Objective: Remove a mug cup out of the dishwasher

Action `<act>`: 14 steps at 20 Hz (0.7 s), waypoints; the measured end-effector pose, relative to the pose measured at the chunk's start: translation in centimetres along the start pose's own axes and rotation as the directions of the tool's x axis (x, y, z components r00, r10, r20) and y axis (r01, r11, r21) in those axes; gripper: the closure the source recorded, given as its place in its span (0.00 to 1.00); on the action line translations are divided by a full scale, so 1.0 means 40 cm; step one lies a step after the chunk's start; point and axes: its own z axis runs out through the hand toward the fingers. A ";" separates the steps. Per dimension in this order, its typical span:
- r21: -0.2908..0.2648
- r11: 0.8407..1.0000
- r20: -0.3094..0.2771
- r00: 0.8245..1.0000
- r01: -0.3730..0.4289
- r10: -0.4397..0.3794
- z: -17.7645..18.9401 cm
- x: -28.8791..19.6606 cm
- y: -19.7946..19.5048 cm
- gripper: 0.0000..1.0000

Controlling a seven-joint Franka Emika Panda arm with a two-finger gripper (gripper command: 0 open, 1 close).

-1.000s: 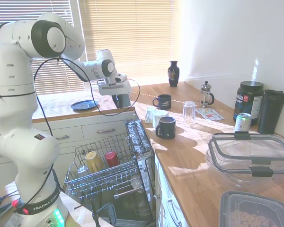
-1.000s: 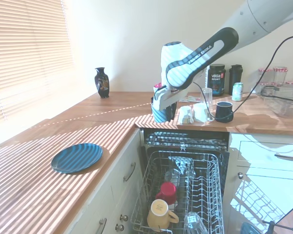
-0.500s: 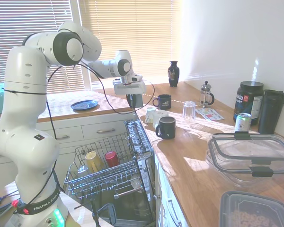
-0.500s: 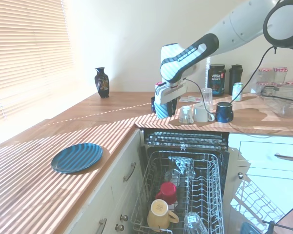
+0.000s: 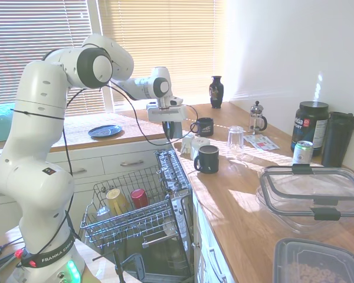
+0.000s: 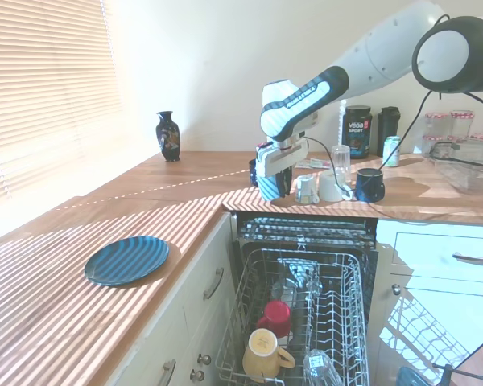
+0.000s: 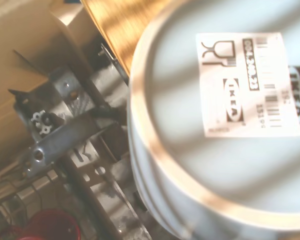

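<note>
The gripper point(image 6: 272, 191) was clamped on the mug cup point(image 6: 270, 186), holding it above the wooden counter point(image 6: 185, 189) at the corner just behind the open dishwasher point(image 6: 306, 318). In the wrist view the mug's pale base point(image 7: 225, 120) with its white label filled most of the picture, while the red cup point(image 6: 275, 315) and yellow cup point(image 6: 262, 354) sat in the pulled-out rack

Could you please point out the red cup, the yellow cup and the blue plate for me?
red cup point(image 6: 277, 314), second exterior view: on its red side, in the dishwasher rack.
yellow cup point(image 6: 262, 353), second exterior view: on its pale upturned base.
blue plate point(image 6: 127, 260), second exterior view: on the middle of its striped face.
</note>
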 end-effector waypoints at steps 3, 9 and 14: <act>-0.015 1.000 0.011 1.000 -0.002 0.002 0.023 0.020 0.003 1.00; -0.041 0.999 0.031 1.000 0.008 -0.006 0.034 0.091 0.022 1.00; -0.068 0.997 0.054 0.998 0.024 -0.021 0.051 0.150 0.023 1.00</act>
